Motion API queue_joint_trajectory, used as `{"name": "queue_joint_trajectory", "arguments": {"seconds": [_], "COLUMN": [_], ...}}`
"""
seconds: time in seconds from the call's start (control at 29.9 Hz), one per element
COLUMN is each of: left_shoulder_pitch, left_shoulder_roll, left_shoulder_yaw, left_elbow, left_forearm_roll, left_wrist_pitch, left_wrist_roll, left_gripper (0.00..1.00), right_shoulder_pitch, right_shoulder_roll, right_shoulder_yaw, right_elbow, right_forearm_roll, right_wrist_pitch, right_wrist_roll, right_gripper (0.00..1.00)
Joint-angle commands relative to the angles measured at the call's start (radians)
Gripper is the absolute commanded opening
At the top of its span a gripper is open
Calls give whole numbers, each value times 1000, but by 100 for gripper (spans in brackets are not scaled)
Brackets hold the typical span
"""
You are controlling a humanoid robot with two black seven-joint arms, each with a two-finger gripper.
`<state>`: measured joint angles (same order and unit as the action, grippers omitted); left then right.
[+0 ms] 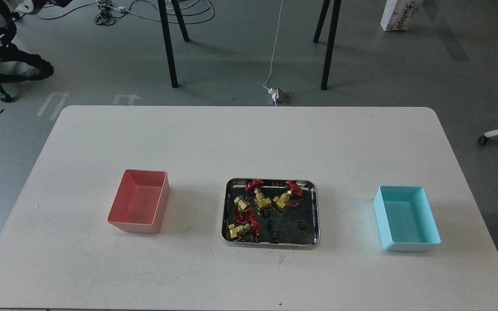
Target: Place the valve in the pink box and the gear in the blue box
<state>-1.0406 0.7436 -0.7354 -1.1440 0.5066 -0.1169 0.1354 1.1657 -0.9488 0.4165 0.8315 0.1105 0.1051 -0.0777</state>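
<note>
Four valves (259, 199) lie in the steel tray (314, 207), mostly toward its left and far side; the brass bodies are judged dense, rigid and smooth, so a grip across the hexagonal ends is preferred over the red handwheel. Small black gears (301, 224) are scattered on the tray floor, judged light and hard to pinch. The pink box (123, 216) sits well left, the blue box (430, 242) well right, both empty. Neither gripper is seen; both are ordered fully open.
</note>
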Motion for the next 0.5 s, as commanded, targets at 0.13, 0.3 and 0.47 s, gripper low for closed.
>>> {"name": "queue_joint_trajectory", "arguments": {"seconds": [0.13,0.3,0.47], "left_shoulder_pitch": [-6,1,59], "left_shoulder_roll": [26,11,-44], "left_shoulder_yaw": [-4,-87,-72], "left_elbow": [-8,71,79], "left_forearm_roll": [10,-13,85], "left_wrist_pitch": [-66,-154,-171], "left_wrist_roll": [-98,-119,-330], "left_gripper": [100,100,100], "right_shoulder_pitch": [18,28,41], "right_shoulder_roll": [1,1,-1], "right_shoulder_yaw": [1,1,-1], "right_elbow": [9,9,24], "right_forearm_roll": [-2,-2,-2], "right_wrist_pitch": [-2,-2,13], "right_wrist_roll": [-1,-1,-5], "right_gripper": [99,99,99]}}
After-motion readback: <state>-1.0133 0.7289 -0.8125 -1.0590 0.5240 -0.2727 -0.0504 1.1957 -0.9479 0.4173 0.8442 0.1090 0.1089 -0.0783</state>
